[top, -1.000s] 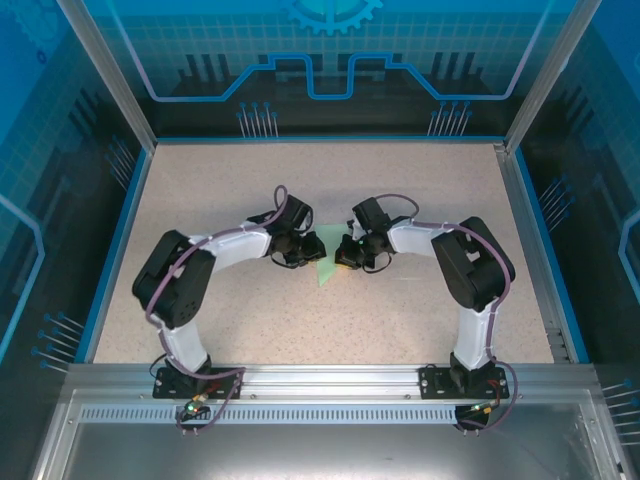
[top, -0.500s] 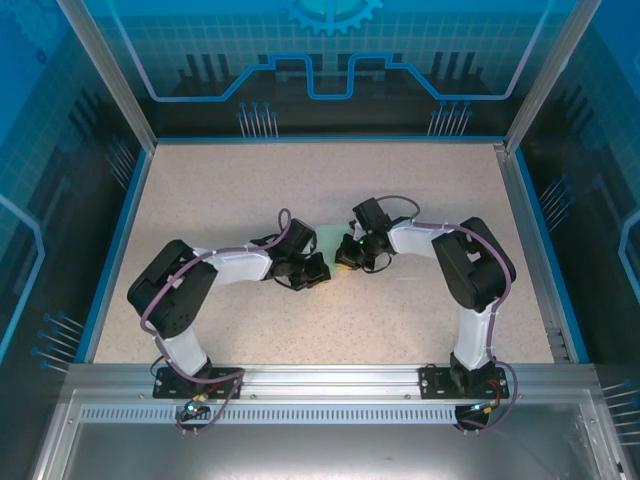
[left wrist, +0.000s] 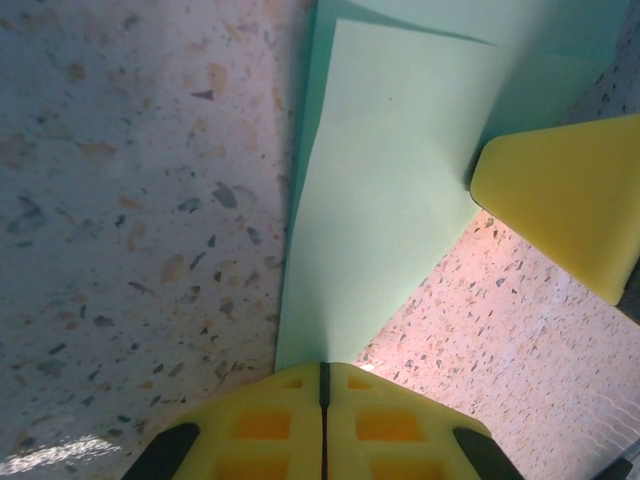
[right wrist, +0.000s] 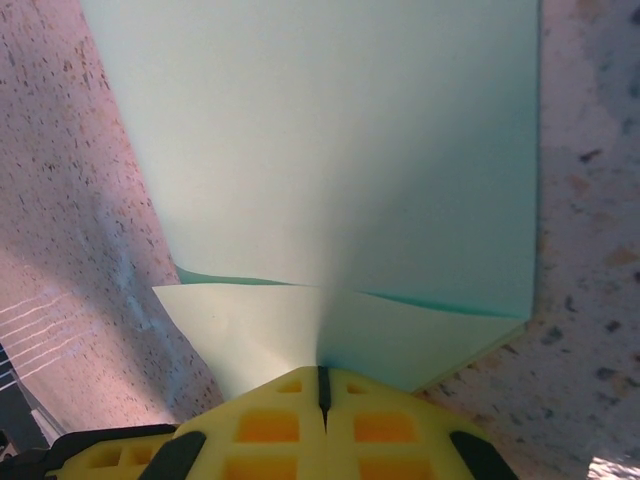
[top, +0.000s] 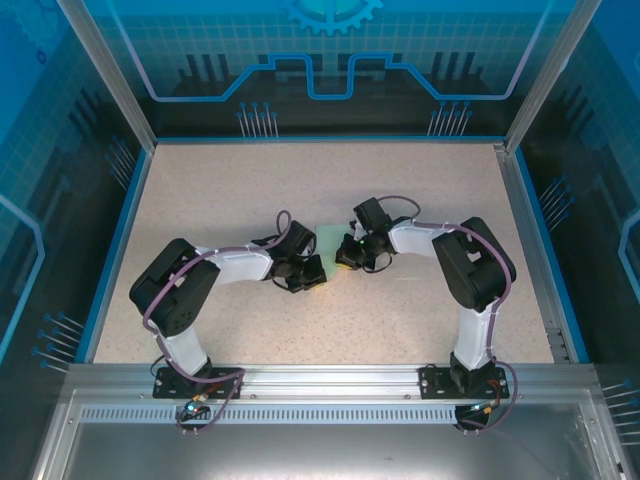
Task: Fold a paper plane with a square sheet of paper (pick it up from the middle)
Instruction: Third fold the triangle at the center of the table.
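Note:
The pale mint-green square sheet of paper [top: 328,238] lies folded into overlapping layers on the speckled table, between my two grippers. In the left wrist view the sheet [left wrist: 390,190] narrows to a tip that my left gripper [left wrist: 323,365] is shut on. The right gripper's yellow finger [left wrist: 560,195] touches the sheet's right edge there. In the right wrist view my right gripper [right wrist: 322,372] is shut on the near edge of the sheet [right wrist: 340,140], where two flaps meet. From above, the left gripper [top: 318,270] and right gripper [top: 345,262] nearly face each other at mid-table.
The speckled beige tabletop [top: 250,180] is bounded by blue rails and transparent blue walls [top: 110,200] on three sides. A metal frame bar [top: 320,385] carrying the arm bases runs along the near edge. Both forearms lie low over the table's middle.
My left gripper has moved toward the table's near edge and shut on the paper's tip. The visible green paper still shows between the grippers. The right arm barely moved.

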You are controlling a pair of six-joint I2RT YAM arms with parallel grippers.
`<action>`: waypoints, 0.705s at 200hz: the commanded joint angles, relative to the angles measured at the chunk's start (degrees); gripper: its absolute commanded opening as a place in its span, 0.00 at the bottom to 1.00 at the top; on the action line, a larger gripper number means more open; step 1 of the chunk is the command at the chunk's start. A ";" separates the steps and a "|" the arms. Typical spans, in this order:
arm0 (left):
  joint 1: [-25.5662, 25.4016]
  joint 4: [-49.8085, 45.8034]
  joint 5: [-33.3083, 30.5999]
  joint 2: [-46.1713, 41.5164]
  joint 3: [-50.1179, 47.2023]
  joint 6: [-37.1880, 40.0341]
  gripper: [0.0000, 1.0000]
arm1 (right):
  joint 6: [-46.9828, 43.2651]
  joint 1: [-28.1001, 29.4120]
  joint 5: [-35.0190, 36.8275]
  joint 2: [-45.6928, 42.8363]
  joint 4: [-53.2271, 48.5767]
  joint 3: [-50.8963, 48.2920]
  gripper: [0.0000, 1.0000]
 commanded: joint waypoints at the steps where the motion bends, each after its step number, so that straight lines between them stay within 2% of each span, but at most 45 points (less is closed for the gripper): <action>1: -0.11 -2.27 -1.60 1.96 -1.54 0.55 0.05 | -1.93 -1.11 -1.42 -1.87 -0.93 -1.81 0.00; 38: -0.14 -1.94 -1.88 1.95 -1.94 0.29 0.00 | -5.75 1.79 -2.73 -6.20 0.64 -1.77 0.00; 71: -0.15 -1.95 -1.84 2.10 -1.98 0.38 0.00 | -5.29 3.83 -3.36 -3.13 0.49 -1.12 0.00; 141: -0.15 -1.59 -2.15 1.91 -2.67 -0.46 0.00 | -5.80 4.04 -4.25 0.58 2.03 -2.83 0.00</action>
